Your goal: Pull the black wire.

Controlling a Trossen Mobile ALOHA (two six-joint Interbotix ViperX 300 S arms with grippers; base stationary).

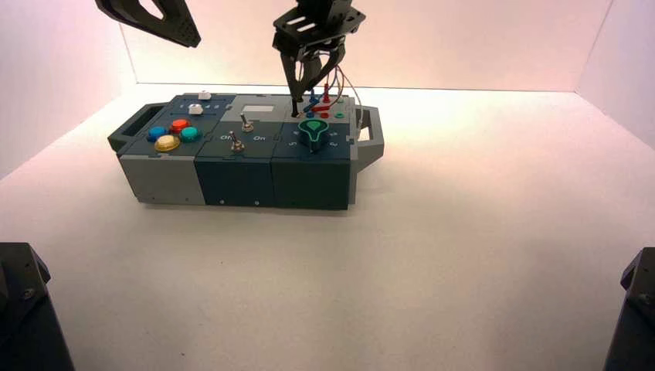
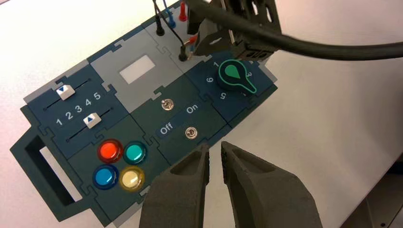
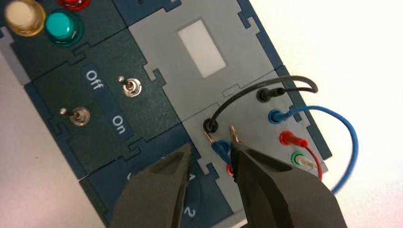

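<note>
The black wire arches between two black plugs on the grey panel at the box's far right corner; its nearer plug lies just beyond my right fingertips. The wire also shows in the high view and the left wrist view. My right gripper is open and empty, and hangs straight over this panel. My left gripper hovers high above the box's front edge, its fingers nearly together and holding nothing.
The box stands on a white table. A looped blue wire and a red wire sit beside the black one. A green knob, two toggle switches, coloured buttons and two sliders fill the rest.
</note>
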